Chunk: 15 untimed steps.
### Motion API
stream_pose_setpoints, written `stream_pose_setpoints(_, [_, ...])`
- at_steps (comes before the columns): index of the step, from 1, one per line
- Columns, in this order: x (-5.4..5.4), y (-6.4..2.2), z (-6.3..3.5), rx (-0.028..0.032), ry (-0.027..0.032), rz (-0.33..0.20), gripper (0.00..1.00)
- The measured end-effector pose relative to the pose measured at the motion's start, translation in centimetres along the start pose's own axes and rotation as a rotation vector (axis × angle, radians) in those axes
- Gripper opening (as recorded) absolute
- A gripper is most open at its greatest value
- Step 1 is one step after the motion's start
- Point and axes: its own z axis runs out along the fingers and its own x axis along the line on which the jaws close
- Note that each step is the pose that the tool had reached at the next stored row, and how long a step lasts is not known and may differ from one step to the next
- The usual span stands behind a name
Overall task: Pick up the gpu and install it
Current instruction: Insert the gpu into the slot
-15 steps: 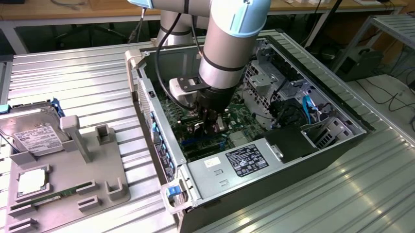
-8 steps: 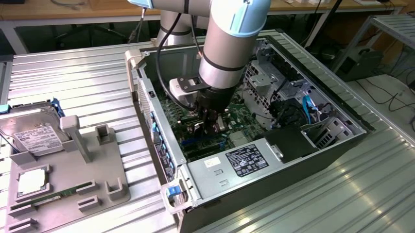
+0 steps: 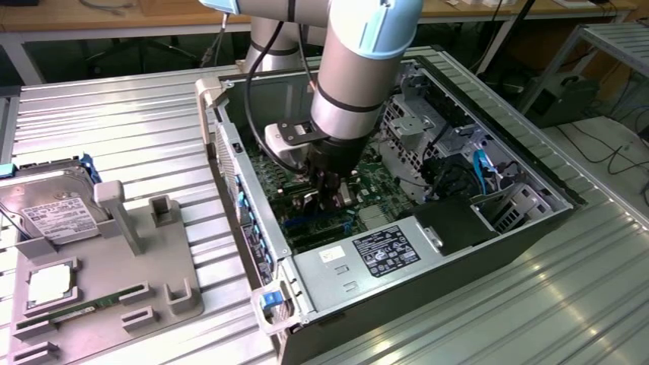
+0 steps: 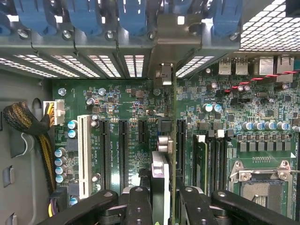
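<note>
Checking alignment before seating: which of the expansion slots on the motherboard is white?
The long white slot, the outermost one beside the yellow-and-black cable bundle. The other slots are black; the gpu, held on edge in the gripper, stands over those.

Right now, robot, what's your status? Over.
Gripper shut on gpu, down inside the computer case. Card edge-on over the motherboard slots. Nothing blocking.

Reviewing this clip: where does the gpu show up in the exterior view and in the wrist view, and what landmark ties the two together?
Exterior view: the gpu sits in the claw under the arm, low inside the open computer case, over the green motherboard.
Wrist view: the gpu is seen edge-on, running from between the claw fingers up to the rear slot brackets.
Shared landmark: the green motherboard.
</note>
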Motion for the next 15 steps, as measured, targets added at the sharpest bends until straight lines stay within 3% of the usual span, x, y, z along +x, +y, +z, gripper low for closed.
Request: stream_pose_setpoints(15, [0.01,-0.14,0.23,-0.0029,-0.0001,0.000,0.29])
